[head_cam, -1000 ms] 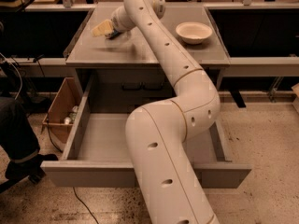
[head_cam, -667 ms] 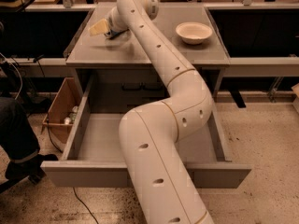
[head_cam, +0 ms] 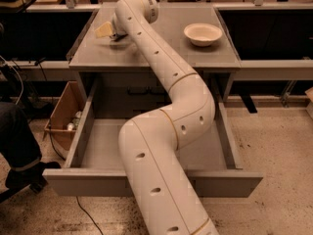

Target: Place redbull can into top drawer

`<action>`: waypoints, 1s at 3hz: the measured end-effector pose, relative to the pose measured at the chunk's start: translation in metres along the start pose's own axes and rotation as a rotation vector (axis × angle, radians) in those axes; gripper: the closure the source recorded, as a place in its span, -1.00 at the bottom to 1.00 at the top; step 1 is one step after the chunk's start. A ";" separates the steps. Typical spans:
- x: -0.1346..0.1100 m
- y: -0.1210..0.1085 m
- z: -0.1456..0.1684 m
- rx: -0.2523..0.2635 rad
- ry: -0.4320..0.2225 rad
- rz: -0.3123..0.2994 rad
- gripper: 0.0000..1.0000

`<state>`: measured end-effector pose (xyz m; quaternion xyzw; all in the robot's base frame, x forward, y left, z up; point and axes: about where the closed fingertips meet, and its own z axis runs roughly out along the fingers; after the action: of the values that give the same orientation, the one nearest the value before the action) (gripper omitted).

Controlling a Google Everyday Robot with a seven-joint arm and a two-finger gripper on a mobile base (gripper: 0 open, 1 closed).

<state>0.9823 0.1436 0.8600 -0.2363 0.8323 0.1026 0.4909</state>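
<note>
My arm reaches from the front over the open top drawer [head_cam: 100, 148] to the back left of the grey cabinet top [head_cam: 166, 53]. My gripper [head_cam: 107, 32] is low over the cabinet top there, pointing left, with its wrist covering most of it. The redbull can is hidden; I cannot see it on the top or in the drawer. The drawer is pulled fully out, with a flat grey floor that my arm partly covers, and its broad front panel [head_cam: 83, 184] is nearest me.
A round cream bowl [head_cam: 202, 34] sits on the cabinet top at the back right. An open cardboard box [head_cam: 61, 116] with small items stands on the floor left of the drawer. A person's leg and shoe [head_cam: 19, 151] are at the far left.
The arm has swung to the left over the cabinet top, and the gripper has shifted a little left and lower. The bowl and drawer have not moved.
</note>
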 end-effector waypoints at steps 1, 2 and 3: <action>0.001 0.003 0.008 0.018 -0.001 0.022 -1.00; 0.001 0.009 0.014 0.025 -0.005 0.032 -0.64; 0.001 0.013 0.017 0.027 -0.004 0.024 -0.17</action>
<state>0.9885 0.1610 0.8503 -0.2195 0.8355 0.0977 0.4943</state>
